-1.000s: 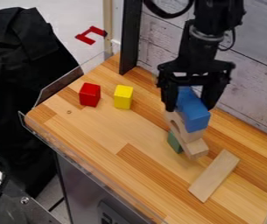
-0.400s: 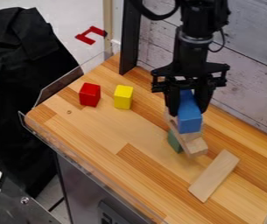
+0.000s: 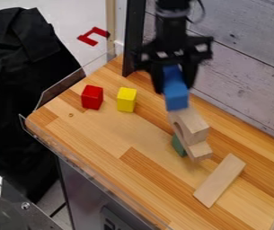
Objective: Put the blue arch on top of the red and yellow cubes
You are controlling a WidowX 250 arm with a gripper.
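While your gripper (image 3: pixel 174 86) grips the blue arch (image 3: pixel 176 95) just right of upper centre, you look to be on the carry, and next it wants guiding left, squared above the red cube (image 3: pixel 92 97) and yellow cube (image 3: pixel 126 99), upper left!

A black robot arm (image 3: pixel 172 28) hangs over a wooden tabletop (image 3: pixel 106 134) bearing a red cube (image 3: pixel 92 97) and a yellow cube (image 3: pixel 126 99) in what appears to be a robotics lab, with a clear guard (image 3: pixel 58 86) at the edge and plank-look boards (image 3: pixel 247 72) behind.
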